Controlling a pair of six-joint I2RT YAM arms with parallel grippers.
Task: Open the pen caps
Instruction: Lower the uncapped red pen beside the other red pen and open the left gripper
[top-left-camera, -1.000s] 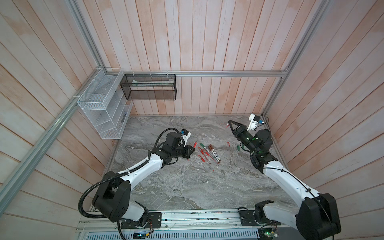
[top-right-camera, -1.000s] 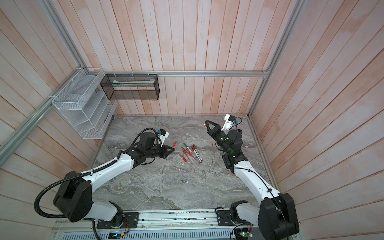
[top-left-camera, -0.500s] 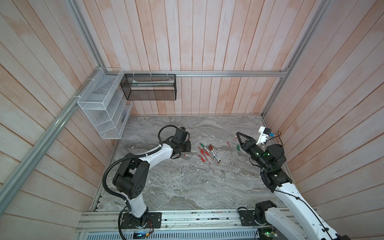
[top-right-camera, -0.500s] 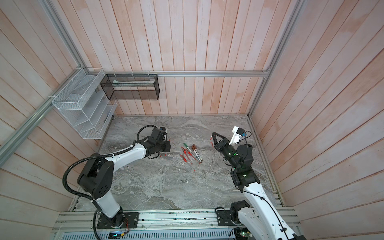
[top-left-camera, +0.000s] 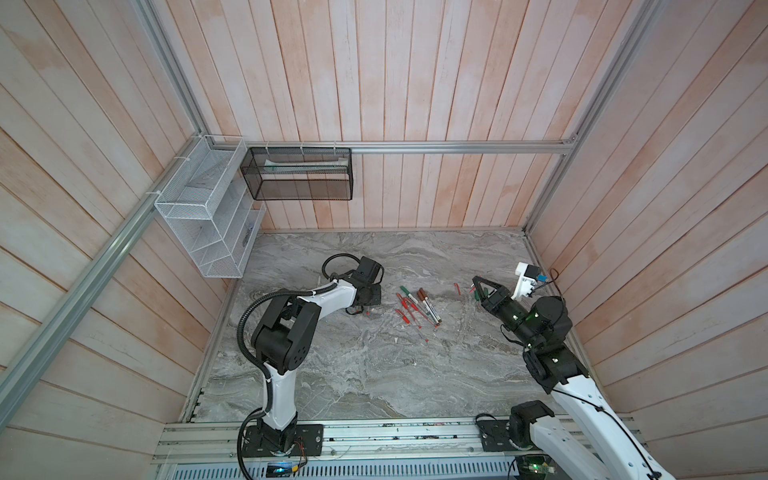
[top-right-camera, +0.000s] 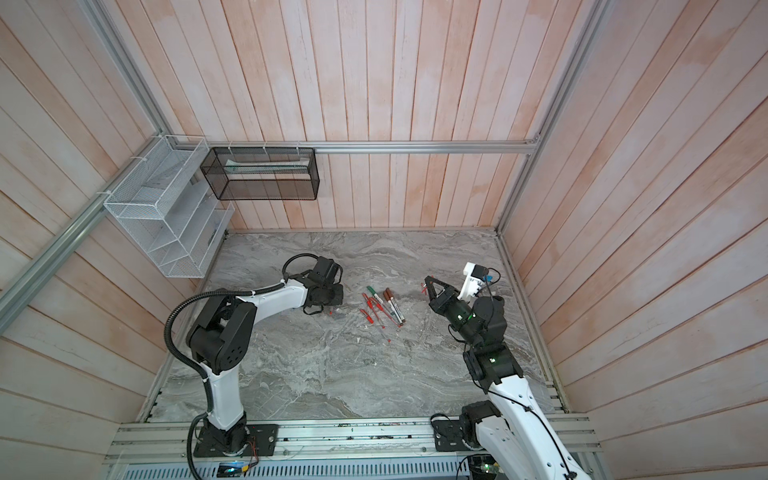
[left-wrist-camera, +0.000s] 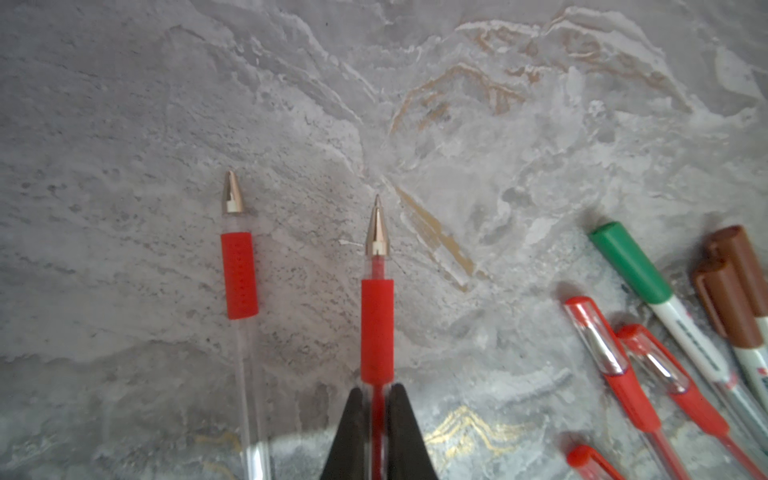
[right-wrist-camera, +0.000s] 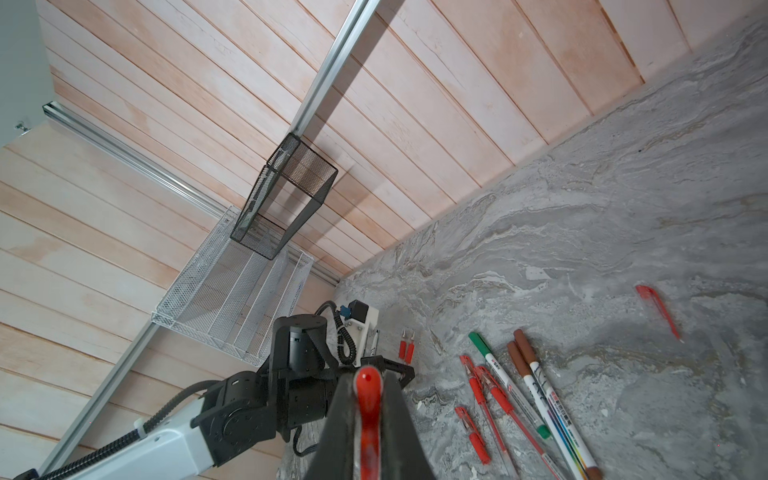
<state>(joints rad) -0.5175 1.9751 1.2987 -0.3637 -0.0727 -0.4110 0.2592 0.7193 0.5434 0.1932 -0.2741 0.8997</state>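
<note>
Left gripper (left-wrist-camera: 377, 392): clamped on the clear barrel of a red pen (left-wrist-camera: 377, 328), just behind its red grip; down low over the table (left-wrist-camera: 124, 104), left of centre in both top views.
Red pen: uncapped, metal tip bare and pointing away from the jaws.
Beside it: second pen (left-wrist-camera: 240, 274), likewise uncapped, lying flat on the marble, parallel to the held one and not touching it.
Right gripper (right-wrist-camera: 368, 376): closed on a red cap (right-wrist-camera: 368, 399), lifted clear of the table at the right side in both top views.
Loose cap (right-wrist-camera: 658, 309): red, with a clip, lying alone on the marble, apart from the cluster (top-left-camera: 428, 307).
Cluster: capped pens lying together on the marble between the two grippers.
Green cap (left-wrist-camera: 627, 259): still on a marker (left-wrist-camera: 698, 340) with a white barrel.
Brown caps (left-wrist-camera: 727, 307): two, side by side, each on a white-barrelled marker, just beside the green one.
Red caps (left-wrist-camera: 592, 328): at least three, each on one of the clear pens (left-wrist-camera: 631, 399), alongside the markers.
</note>
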